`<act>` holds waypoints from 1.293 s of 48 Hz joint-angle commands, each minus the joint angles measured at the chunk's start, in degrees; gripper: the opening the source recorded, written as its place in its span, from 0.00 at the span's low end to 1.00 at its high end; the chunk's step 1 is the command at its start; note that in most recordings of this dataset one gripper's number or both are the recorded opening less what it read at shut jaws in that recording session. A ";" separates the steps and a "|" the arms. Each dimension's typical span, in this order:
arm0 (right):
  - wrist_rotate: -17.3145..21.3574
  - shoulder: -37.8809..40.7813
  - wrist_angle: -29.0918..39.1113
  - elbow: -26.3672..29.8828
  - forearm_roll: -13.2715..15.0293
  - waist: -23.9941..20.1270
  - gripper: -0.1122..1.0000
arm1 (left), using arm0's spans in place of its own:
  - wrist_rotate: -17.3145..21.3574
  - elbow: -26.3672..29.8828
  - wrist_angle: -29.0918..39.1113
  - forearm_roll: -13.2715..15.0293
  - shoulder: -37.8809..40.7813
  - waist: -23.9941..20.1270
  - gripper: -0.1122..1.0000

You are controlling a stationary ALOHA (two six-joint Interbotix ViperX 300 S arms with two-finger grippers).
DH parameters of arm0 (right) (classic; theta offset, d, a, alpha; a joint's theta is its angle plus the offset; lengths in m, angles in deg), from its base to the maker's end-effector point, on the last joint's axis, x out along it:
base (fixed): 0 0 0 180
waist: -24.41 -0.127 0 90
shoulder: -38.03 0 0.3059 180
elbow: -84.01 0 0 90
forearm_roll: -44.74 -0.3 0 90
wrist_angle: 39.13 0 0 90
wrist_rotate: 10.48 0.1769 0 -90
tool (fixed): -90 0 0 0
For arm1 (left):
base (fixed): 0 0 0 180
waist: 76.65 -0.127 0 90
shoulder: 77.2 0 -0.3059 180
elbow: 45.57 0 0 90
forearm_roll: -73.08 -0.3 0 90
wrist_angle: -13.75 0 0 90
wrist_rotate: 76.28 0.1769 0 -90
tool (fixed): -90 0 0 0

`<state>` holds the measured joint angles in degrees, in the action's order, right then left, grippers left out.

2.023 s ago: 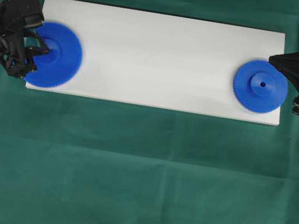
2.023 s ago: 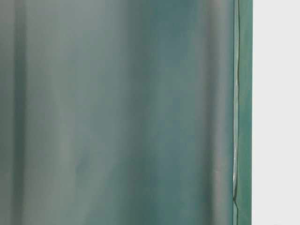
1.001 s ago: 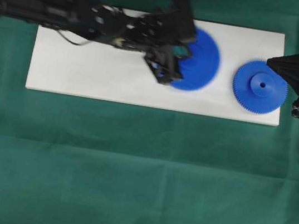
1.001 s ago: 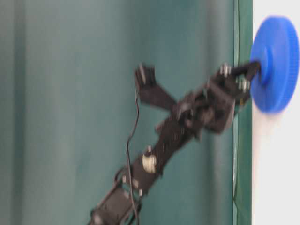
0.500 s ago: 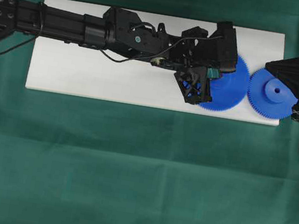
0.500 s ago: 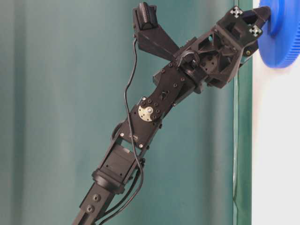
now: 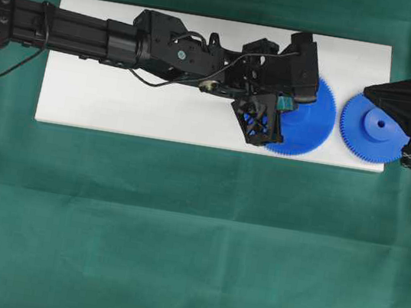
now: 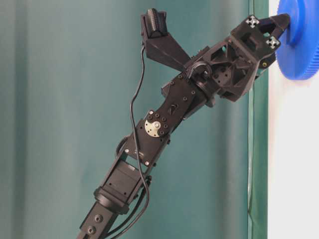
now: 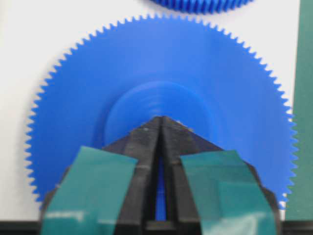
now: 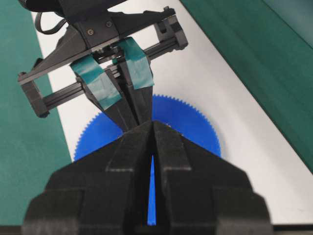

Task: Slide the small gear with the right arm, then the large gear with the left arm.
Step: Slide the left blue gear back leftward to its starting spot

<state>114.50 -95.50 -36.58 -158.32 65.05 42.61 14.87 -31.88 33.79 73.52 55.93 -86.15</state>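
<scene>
Green cloth covers the table, and on it a long white rectangular board lies across the upper part of the overhead view. Toward the right end of that board sit both task pieces: the large gear, a wide flat blue plastic toothed disc with a raised hub, and just beside it to the right the small gear, a narrower blue toothed disc with a round hub and centre hole. Their toothed rims look very close, with a thin strip of white seeming to part them. Reaching in from the upper left, the left arm, black with teal tape patches, ends in the left gripper, whose pointed jaws are pressed together with nothing between them, the tip resting on the large gear's hub. At the right edge the right gripper, black and pointed, likewise has its jaws closed and empty in the right wrist view, hovering over the small gear's rim. Judging from this layout, both slides appear essentially done; only meshing the teeth or backing the arms away may remain.
</scene>
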 commanded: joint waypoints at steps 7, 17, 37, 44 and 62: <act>0.09 0.18 -0.62 0.62 0.09 -0.26 0.55 | 0.00 -1.14 1.14 0.09 -1.41 -0.44 0.10; 0.09 0.09 -0.62 0.26 0.18 -0.26 0.55 | -0.09 -5.63 1.23 0.09 -4.31 -1.49 0.10; 0.35 -0.44 -0.88 -0.70 -0.09 -0.35 0.55 | -4.92 -35.51 -1.76 0.35 -22.59 -7.47 0.10; 0.35 -0.44 -1.05 -0.79 -0.18 -0.44 0.55 | -8.79 -47.46 -5.45 0.35 -30.94 -10.81 0.10; 0.35 -0.44 -1.14 -0.97 -0.26 -0.62 0.55 | -11.43 -65.83 -7.56 0.44 -47.64 -14.41 0.10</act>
<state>114.85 -96.11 -37.19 -159.82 64.96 42.17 3.53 -94.55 25.96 73.87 10.32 -99.50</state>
